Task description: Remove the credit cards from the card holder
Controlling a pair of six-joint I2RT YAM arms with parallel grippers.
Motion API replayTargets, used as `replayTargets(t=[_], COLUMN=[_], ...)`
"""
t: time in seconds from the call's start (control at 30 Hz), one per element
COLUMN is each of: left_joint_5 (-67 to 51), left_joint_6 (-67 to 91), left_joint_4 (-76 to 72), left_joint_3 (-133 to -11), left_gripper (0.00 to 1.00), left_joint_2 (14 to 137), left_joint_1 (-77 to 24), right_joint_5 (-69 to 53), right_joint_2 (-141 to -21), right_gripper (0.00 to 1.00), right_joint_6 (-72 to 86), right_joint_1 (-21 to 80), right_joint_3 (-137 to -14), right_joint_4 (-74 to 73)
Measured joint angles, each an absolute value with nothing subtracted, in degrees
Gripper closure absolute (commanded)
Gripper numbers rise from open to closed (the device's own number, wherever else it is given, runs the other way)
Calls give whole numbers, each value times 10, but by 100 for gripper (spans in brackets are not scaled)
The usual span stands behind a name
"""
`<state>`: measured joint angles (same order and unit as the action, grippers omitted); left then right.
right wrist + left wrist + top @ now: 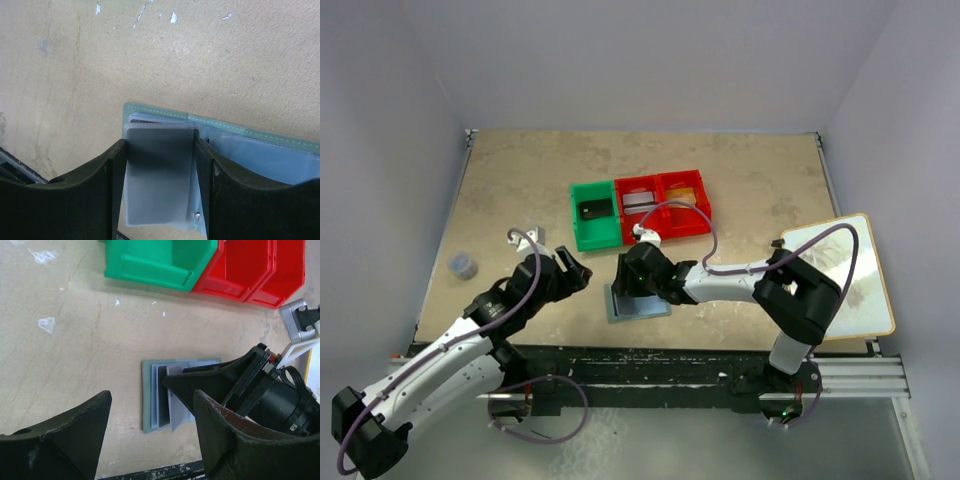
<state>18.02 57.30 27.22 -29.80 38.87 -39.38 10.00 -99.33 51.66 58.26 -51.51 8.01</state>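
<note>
1. Plainly: card holder (638,303) lies open on the bench (520,190), near the green bin (595,215), on the bin's arm-base side.
2. Right pincer (161,145) sits over it there, jaws flanking a clear sleeve (159,175) at its edges. Cannot tell if it truly pinches.
3. Left pincer (152,397) released, empty, same side of the bin, off the holder.
4. Risk: the sleeve looks like a bound page, not a card. A pull would likely drag the unpinned holder along.
5. Risk: an edgewise squeeze may bow the thin plastic so it slips free.

Beige table (740,180), open card holder (635,308), green bin (595,238), two red bins (680,178), grey cup (462,265)
</note>
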Motion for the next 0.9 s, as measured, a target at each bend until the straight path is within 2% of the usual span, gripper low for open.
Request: replayTargets(t=[0.2,0.5,0.9], left_joint_5=[118,15,37], left_joint_6=[572,601,624], left_joint_4=[211,51,-67], left_joint_3=[-264,-169,-159], left_gripper=[44,50,54], left_joint_2=[410,437,557], left_joint_1=[-394,-400,-506], right_joint_5=[61,26,20], right_joint_2=[-984,-973,-973], right_gripper=[45,45,45], right_joint_6=[526,545,549], right_joint_1=[564,547,543], right_joint_3=[-486,-454,-454], right_joint_4=[124,174,174])
